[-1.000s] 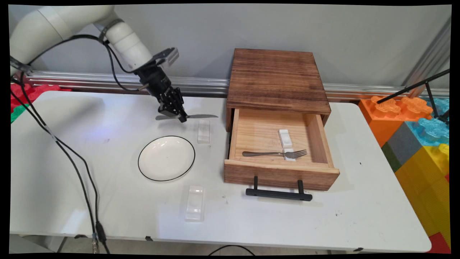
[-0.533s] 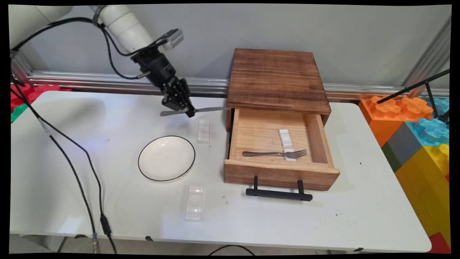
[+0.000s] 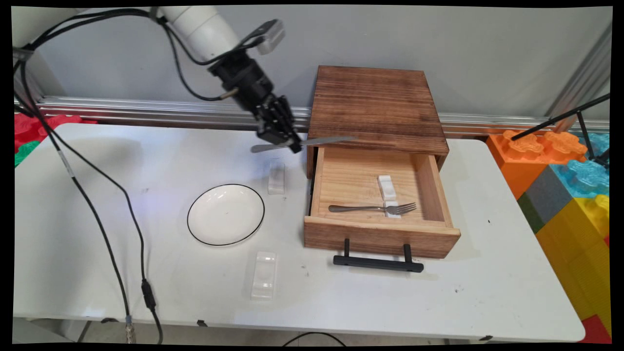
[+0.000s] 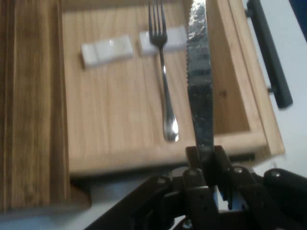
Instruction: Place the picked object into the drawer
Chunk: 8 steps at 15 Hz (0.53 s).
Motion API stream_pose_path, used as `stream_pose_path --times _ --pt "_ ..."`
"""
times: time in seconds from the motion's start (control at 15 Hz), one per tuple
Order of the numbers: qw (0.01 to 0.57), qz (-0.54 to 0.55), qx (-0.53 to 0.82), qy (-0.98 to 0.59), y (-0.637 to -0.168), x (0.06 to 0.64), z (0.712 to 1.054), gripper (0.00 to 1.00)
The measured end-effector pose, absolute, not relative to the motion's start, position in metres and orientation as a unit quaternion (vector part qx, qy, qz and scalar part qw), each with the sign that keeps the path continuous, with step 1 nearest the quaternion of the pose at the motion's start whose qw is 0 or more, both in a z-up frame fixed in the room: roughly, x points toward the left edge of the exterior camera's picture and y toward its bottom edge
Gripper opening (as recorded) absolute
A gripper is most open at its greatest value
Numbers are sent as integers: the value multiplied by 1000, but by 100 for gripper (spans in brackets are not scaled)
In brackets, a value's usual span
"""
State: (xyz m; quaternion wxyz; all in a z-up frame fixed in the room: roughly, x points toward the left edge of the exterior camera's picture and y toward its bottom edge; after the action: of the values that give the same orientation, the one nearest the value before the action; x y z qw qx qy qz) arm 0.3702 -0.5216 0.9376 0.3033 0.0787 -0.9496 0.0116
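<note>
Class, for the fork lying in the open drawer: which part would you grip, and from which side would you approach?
Grip the fork mid-handle, from above. It lies flat, tines on a white rest, and the drawer walls block side approaches.

Plate, two clear rests on table; toy blocks right.

- White table.
- Left: black-rimmed white plate; clear rests far and near of it.
- Right: wooden drawer box, drawer open.
</note>
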Motion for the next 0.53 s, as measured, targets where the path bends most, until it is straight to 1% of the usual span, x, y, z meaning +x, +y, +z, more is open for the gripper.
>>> stream_pose_path --times 0.27,0.53 --pt "294 28 71 -953 -519 319 942 0" --pt "280 45 87 -955 -523 276 940 0"
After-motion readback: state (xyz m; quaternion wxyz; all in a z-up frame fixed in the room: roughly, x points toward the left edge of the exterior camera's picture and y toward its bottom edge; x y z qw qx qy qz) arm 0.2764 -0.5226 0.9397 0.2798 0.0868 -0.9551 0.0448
